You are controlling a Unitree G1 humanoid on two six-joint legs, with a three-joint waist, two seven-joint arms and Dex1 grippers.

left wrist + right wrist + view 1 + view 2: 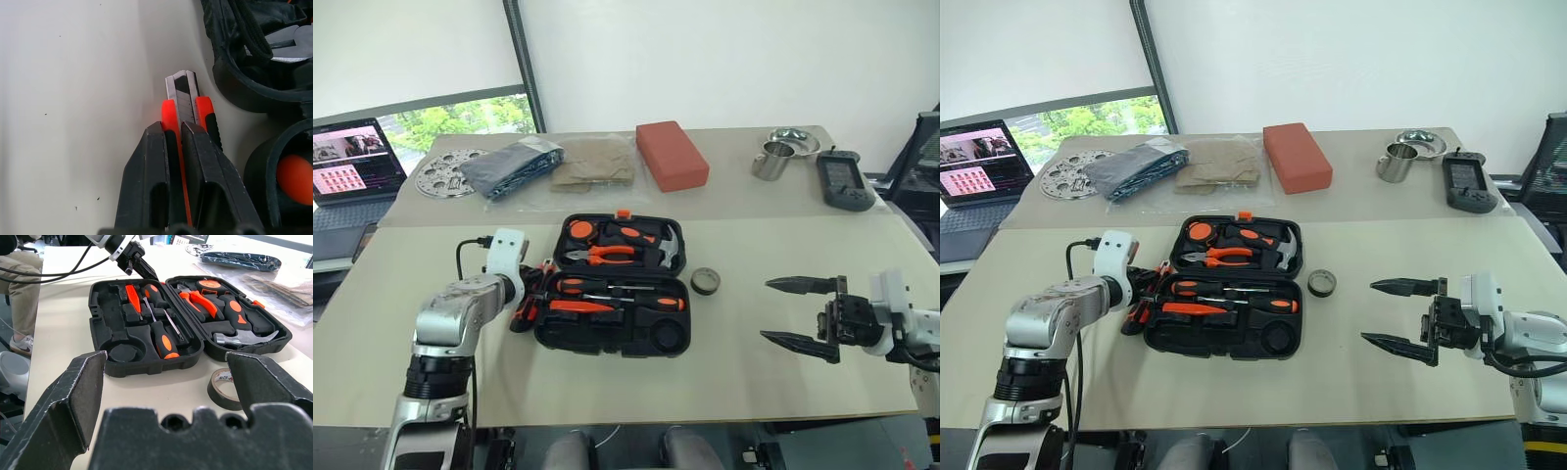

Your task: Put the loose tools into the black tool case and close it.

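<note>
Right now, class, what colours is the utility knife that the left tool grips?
Orange and black, with a silver blade: the utility knife, clearest in the left wrist view.

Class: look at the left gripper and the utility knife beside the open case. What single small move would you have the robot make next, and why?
Probably release the utility knife onto the table. The left gripper has its fingers pressed on the knife's orange body, just left of the open black tool case, so the grasp looks made. Opening the fingers would leave the knife lying beside the case.
</note>
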